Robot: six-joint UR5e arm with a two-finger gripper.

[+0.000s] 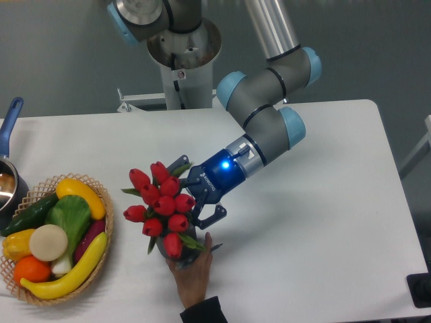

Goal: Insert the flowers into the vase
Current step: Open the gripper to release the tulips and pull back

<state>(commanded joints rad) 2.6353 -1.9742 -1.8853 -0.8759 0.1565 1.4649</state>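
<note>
— Camera view from the fixed spot: where does the bunch of red closed tulip buds with pointed green leaves (163, 204) sit?

— Over the short dark grey ribbed vase (176, 248), hiding most of it. Only a sliver of the vase's dark side shows under the lowest buds, so I cannot tell how deep the stems go.

— And the black two-finger pincer (196, 194)?

— It sits right against the bunch on its right side, one finger above and one below. The fingers look wide open behind the buds, not pinching the stems. A blue light glows on the wrist just behind it.

— Whose hand is that at the bottom?

— A person's bare hand (192, 274) in a dark sleeve reaches up from the lower edge. Its fingers touch the base of the vase, and a thin dark pen-like object lies by the fingertips.

— What else is on the white surface (316, 222)?

— A round wicker basket (103, 256) to the left, well apart from the vase, filled with toy produce: yellow bananas, a green cucumber, an orange, a pale round piece. At the far left edge a metal pot with a blue handle (9, 168) is partly cut off.
</note>
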